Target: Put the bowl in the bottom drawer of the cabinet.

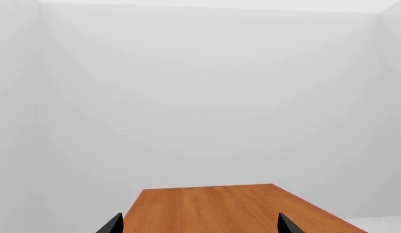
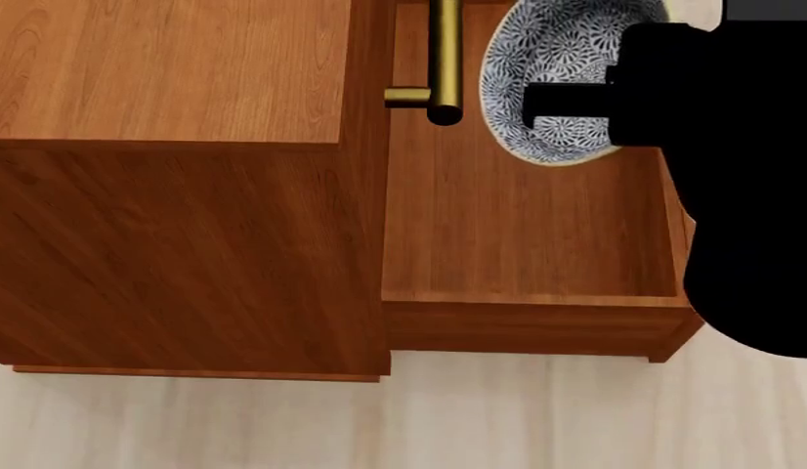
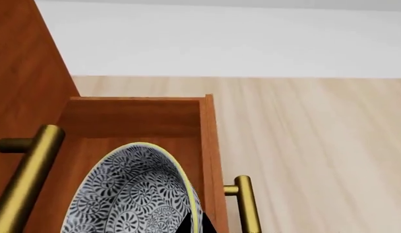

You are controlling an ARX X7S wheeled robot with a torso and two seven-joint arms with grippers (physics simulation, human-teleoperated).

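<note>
Bowl (image 2: 560, 59): blue floral pattern, held tilted above the open bottom drawer (image 2: 528, 234), near the drawer's front edge by the brass handle (image 3: 249, 204).
Right claw (image 2: 573, 103): black, clamped on the bowl's rim.
Left claw (image 1: 200, 225): two finger tips apart, nothing between them, over the cabinet (image 2: 169, 176) top.
Upper drawer handle (image 2: 443, 59): brass bar, just beside the bowl.
Floor (image 2: 377, 420): pale wood.
</note>
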